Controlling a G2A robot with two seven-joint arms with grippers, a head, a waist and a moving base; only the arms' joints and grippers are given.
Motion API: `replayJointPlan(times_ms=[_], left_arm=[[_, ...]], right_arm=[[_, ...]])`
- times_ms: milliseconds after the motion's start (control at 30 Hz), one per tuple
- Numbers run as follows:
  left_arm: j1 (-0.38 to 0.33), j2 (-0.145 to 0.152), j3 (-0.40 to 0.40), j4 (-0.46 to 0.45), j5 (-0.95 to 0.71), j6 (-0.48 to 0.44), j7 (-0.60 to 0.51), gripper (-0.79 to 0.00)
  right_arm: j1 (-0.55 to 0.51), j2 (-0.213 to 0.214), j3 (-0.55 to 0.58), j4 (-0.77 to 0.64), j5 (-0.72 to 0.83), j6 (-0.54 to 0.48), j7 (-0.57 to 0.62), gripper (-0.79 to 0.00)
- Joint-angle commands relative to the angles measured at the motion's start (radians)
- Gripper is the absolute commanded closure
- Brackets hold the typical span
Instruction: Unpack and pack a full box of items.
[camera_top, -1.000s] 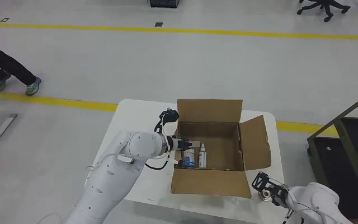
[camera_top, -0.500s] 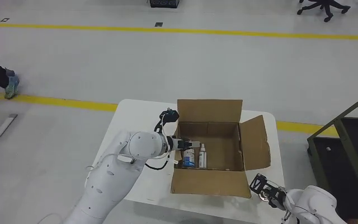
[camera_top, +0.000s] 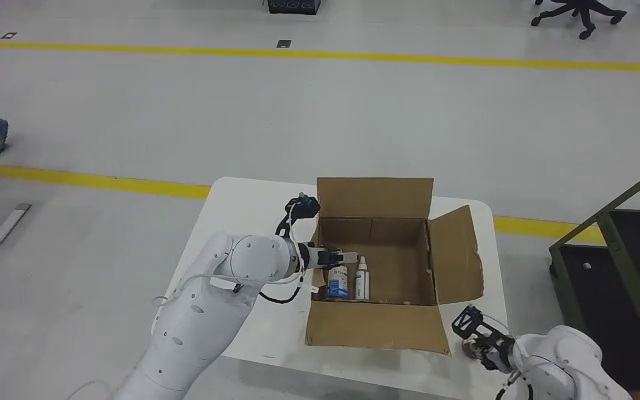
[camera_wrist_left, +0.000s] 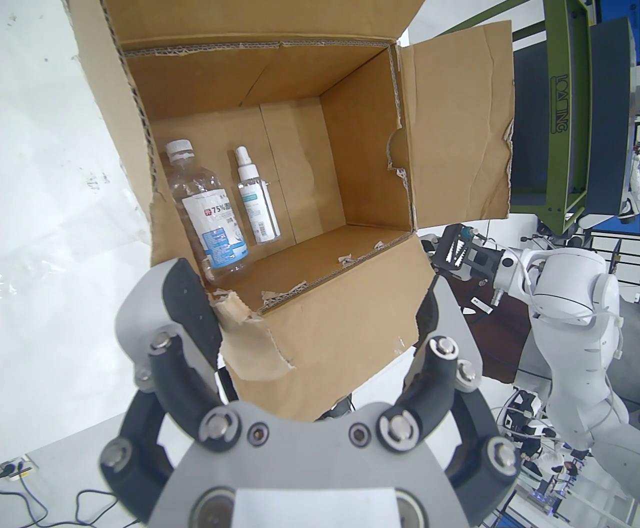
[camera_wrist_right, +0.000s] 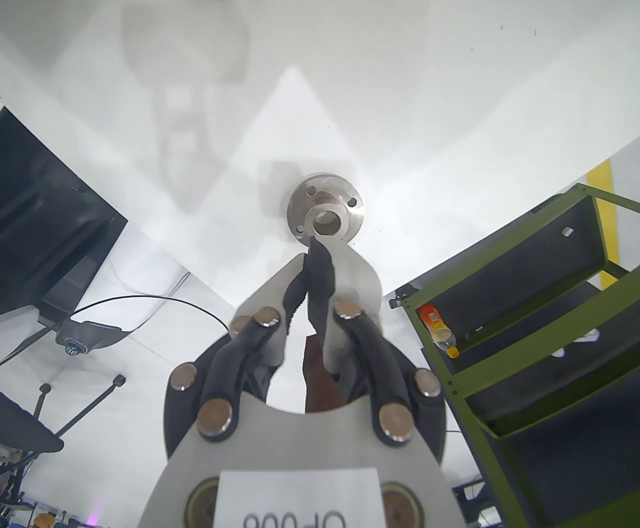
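Cardboard box (camera_top: 375, 325) holds a clear bottle (camera_wrist_left: 210, 220) and a spray bottle (camera_wrist_left: 255, 200). Left gripper (camera_wrist_left: 305, 290) spreads wide astride its wall. Right gripper (camera_wrist_right: 314, 248), fingers slightly apart, meets a metal flange (camera_wrist_right: 300, 205) beside a green rack (camera_wrist_right: 525, 325).

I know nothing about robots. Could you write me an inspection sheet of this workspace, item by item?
Surface: white table, with the box standing on it.
Job's things: open cardboard box; a clear bottle and a spray bottle lie side by side inside.
Clutter: torn cardboard along the box's wall edges.
Pincers: left pincer open at the box's side wall; right pincer slightly open just above a metal flange, off the box's near corner.
Cables: thin black cable in the right wrist view.
Surroundings: green rack holding an orange bottle; yellow floor lines.
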Motion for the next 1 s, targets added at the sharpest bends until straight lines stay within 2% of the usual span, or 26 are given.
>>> replayJointPlan(times_ms=[0, 333, 733, 967], left_arm=[[0.0, 0.0, 0.0, 0.0, 0.0, 0.0, 0.0, -0.785], [0.0, 0.0, 0.0, 0.0, 0.0, 0.0, 0.0, -0.785], [0.0, 0.0, 0.0, 0.0, 0.0, 0.0, 0.0, -0.785], [0.0, 0.0, 0.0, 0.0, 0.0, 0.0, 0.0, -0.785]], right_arm=[[0.011, 0.0, -0.01, 0.008, -0.005, 0.007, 0.005, -0.262], [0.072, -0.001, -0.078, 0.085, -0.031, 0.025, -0.008, -0.286], [0.084, -0.004, -0.126, 0.097, -0.077, 0.086, -0.021, -0.286], [0.086, -0.002, -0.128, 0.125, -0.063, 0.068, -0.061, -0.302]])
